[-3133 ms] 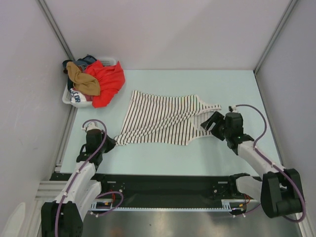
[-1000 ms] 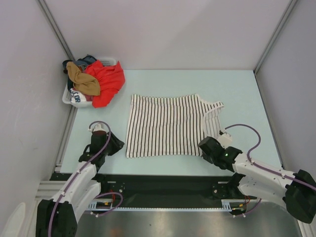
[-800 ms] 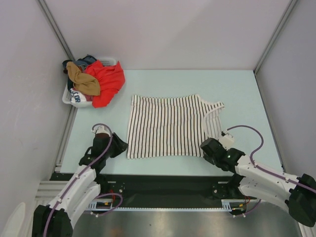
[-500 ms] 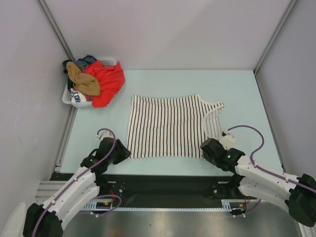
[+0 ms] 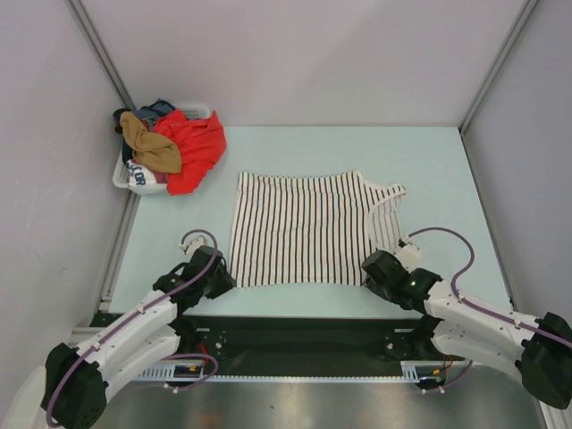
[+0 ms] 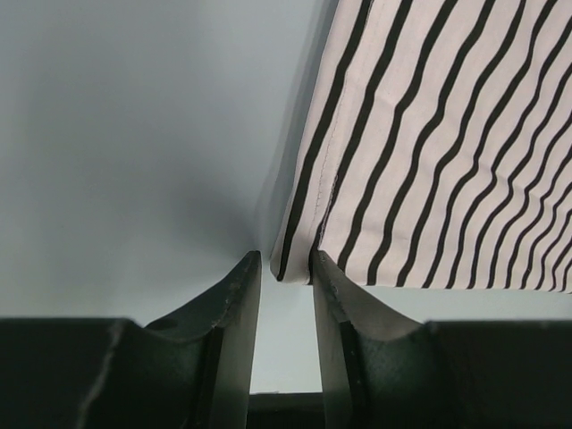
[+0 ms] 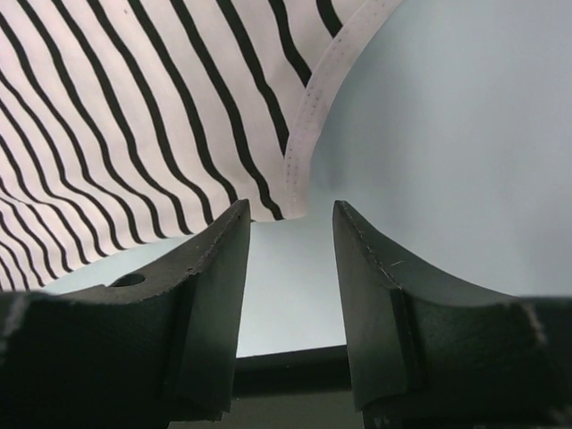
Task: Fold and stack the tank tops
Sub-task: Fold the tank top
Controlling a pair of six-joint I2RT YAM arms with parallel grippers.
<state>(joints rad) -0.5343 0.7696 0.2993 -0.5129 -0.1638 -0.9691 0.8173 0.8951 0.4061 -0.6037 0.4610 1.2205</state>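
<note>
Left black two-finger claw (image 6: 286, 261) narrowly parted, tips at near-left hemmed corner of soft white black-striped tank top (image 5: 304, 228), flat on smooth pale-green table (image 5: 429, 170). Right claw (image 7: 290, 213) parted wider, facing stitched near-right corner.

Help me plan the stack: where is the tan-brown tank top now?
In the top view, the tan-brown tank top lies far left, heaped in the laundry basket, beside a red garment.

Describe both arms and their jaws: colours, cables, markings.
Left arm and right arm match: white link shells, black joints and wrist housings. A purple cable loops off each wrist. Jaws are matte black, curved, lightly scuffed. No lettering visible.
</note>
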